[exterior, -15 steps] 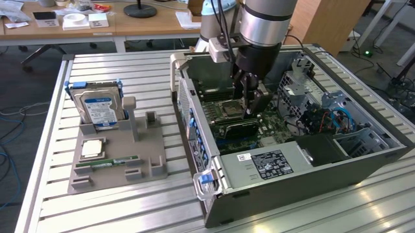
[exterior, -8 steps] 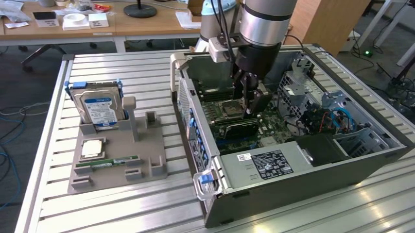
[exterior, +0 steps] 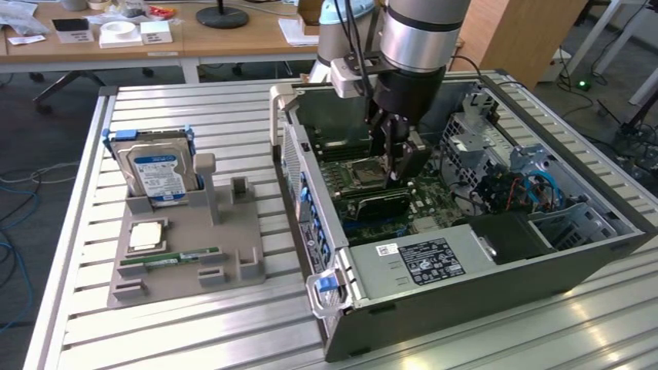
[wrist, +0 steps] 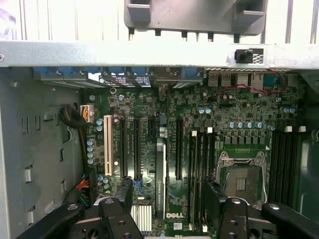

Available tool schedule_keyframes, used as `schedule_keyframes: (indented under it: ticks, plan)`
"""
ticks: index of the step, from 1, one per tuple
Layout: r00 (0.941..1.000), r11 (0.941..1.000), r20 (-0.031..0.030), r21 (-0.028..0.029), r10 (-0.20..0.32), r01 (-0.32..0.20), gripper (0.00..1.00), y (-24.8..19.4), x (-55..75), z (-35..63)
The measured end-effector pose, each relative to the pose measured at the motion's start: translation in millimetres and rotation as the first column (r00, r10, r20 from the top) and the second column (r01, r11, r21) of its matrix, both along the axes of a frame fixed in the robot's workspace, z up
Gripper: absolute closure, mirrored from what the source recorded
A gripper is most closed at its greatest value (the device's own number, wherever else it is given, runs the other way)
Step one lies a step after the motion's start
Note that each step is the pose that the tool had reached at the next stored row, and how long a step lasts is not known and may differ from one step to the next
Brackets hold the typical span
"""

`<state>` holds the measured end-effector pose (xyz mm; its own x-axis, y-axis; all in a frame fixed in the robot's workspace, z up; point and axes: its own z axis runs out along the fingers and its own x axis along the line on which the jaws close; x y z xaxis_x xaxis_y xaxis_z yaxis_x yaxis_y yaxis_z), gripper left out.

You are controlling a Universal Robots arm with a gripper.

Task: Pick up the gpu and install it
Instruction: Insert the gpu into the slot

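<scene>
The gpu point(wrist: 160, 179) is a thin dark card standing on edge in a slot of the motherboard point(wrist: 149, 107), inside the open computer case point(exterior: 463, 308). In the exterior view it is a dark strip point(exterior: 372, 203) just below my gripper point(exterior: 399, 171). My gripper point(wrist: 169, 191) is open. Its two black fingers point(wrist: 124, 191) stand on either side of the card with a gap to each, touching nothing. The arm reaches straight down into the case from above.
On the exterior view's left, a grey fixture point(exterior: 231, 254) holds a silver hard drive point(exterior: 154, 166), a processor point(exterior: 147, 235) and a green memory stick point(exterior: 169, 258). The power supply point(exterior: 427, 258), drive cage point(exterior: 478, 139) and case walls hem in the motherboard. The processor socket point(wrist: 242, 177) lies beside the memory slots.
</scene>
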<state>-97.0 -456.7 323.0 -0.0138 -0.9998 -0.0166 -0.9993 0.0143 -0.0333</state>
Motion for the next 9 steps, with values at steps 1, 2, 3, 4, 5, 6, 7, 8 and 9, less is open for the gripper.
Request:
schedule_keyframes:
  ticks: [1, 2, 3, 4, 5, 6, 7, 8, 9]
  plan:
    - [1.0, 1.0, 0.0001, 0.0001, 0.0, 0.0, 0.31, 0.0, 0.0, 0.8]
    - [1.0, 1.0, 0.0, 0.0001, 0.0, 0.0, 0.31, 0.0, 0.0, 1.8]
    - [1.0, 1.0, 0.0, 0.0001, 0.0, 0.0, 0.31, 0.0, 0.0, 2.8]
    - [1.0, 1.0, 0.0001, 0.0001, 0.0, 0.0, 0.31, 0.0, 0.0, 3.6]
    - [1.0, 1.0, 0.0001, 0.0002, 0.0, 0.0, 0.31, 0.0, 0.0, 4.2]
    - [1.0, 1.0, 0.0001, 0.0002, 0.0, 0.0, 0.31, 0.0, 0.0, 4.7]
    - [1.0, 1.0, 0.0001, 0.0002, 0.0, 0.0, 0.31, 0.0, 0.0, 5.2]
    - [1.0, 1.0, 0.0001, 0.0002, 0.0, 0.0, 0.31, 0.0, 0.0, 5.8]
    - [1.0, 1.0, 0.0002, 0.0004, 0.0, 0.0, 0.31, 0.0, 0.0, 6.0]
